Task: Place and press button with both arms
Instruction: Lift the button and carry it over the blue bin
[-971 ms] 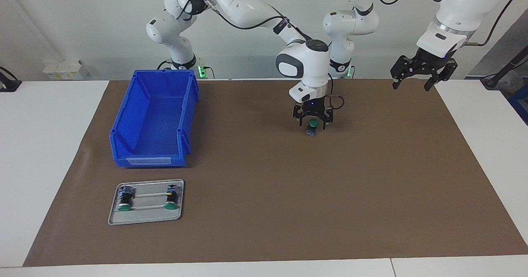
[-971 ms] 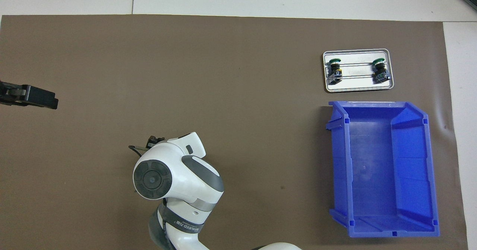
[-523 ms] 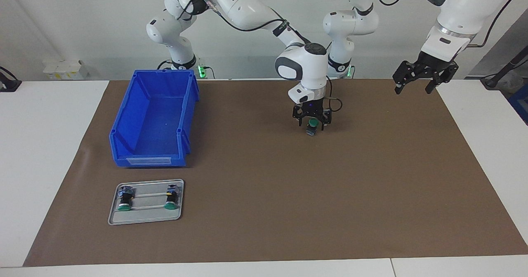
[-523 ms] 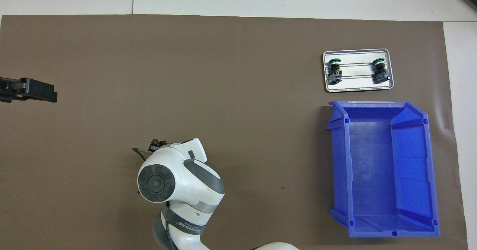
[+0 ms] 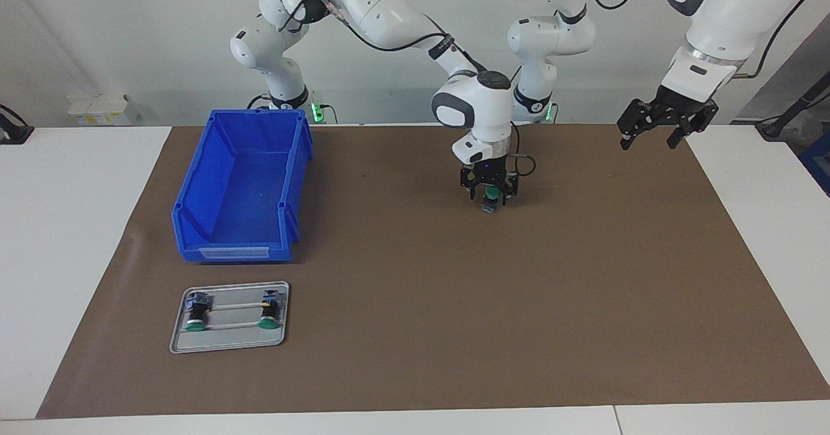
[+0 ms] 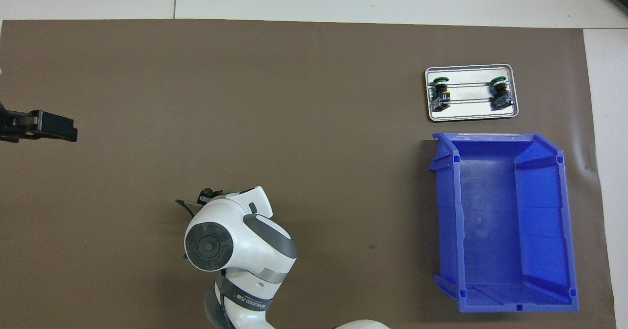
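One button with a green cap stands upright on the brown mat, in the middle of the table's robot end. My right gripper is down around it, pointing straight down, with the cap showing between its black links. In the overhead view the right arm's white wrist hides the button almost wholly. The left gripper hangs open and empty in the air over the mat's corner at the left arm's end.
A blue bin stands empty toward the right arm's end. Beside it, farther from the robots, a grey tray holds two more green-capped buttons lying on their sides. The brown mat covers the table.
The right arm's wrist has shifted slightly over the button, and the gripper's links have drawn in around it. The left gripper has sunk a little. The button has not moved.
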You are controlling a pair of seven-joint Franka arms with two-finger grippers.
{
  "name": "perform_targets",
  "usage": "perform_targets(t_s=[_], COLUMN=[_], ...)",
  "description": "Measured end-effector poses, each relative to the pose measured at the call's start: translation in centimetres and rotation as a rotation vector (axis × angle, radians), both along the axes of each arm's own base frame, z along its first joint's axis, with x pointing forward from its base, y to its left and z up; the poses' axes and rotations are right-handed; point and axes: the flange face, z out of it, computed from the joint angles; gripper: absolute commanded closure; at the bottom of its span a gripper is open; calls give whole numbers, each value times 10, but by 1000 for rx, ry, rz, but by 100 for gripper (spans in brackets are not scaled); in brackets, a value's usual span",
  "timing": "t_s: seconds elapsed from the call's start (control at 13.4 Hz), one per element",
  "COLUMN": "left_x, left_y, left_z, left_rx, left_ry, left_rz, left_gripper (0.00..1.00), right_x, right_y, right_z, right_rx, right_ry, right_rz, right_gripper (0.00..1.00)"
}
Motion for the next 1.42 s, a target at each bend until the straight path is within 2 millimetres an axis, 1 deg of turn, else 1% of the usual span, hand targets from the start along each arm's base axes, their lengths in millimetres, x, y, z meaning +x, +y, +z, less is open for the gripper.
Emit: perform_targets(t_s=[0.07, 0.15, 0.22, 0.3, 0.6, 0.75, 0.82, 0.9, 0.97, 1.05, 1.12, 1.27, 1.42], left_x=[-4, -9, -14, -18, -22, -22, -22, -22, -22, -22, -22, -22, -22], left_y=[0, 0, 1, 1, 1, 1, 1, 1, 1, 1, 1, 1, 1], left_z=[-10, -20, -26, -27, -23, -24, -24, -24, -25, -25, -25, -25, -25], left_rx=[0, 1, 1, 1, 1, 1, 1, 1, 1, 1, 1, 1, 1], left_ry=[-3, -3, -3, -8, -15, -14, -13, -12, -12, -12, -12, -11, -11], left_rz=[-5, -10, -13, -14, -14, -14, -14, -14, -14, -14, -14, -14, -14], left_gripper=[0, 0, 0, 0, 0, 0, 0, 0, 0, 0, 0, 0, 0], right_x=[0, 0, 0, 0, 3, 10, 17, 29, 43, 58, 72, 98, 116], right_y=[0, 0, 1, 1, -1, -8, -16, -30, -50, -77, -108, -182, -268], right_z=[0, 0, 1, 0, 3, 11, 22, 39, 61, 85, 109, 152, 191], right_rx=[5, 7, 9, 9, 8, -14, -42, -75, -105, -126, -144, -188, -234], right_ry=[-3, -4, -5, -5, -6, -18, -39, -63, -79, -87, -91, -89, -76], right_rz=[1, 1, 1, 1, -4, -9, -8, -10, -7, 5, 18, 48, 82], right_gripper=[91, 100, 100, 100, 100, 100, 100, 100, 100, 100, 100, 100, 100])
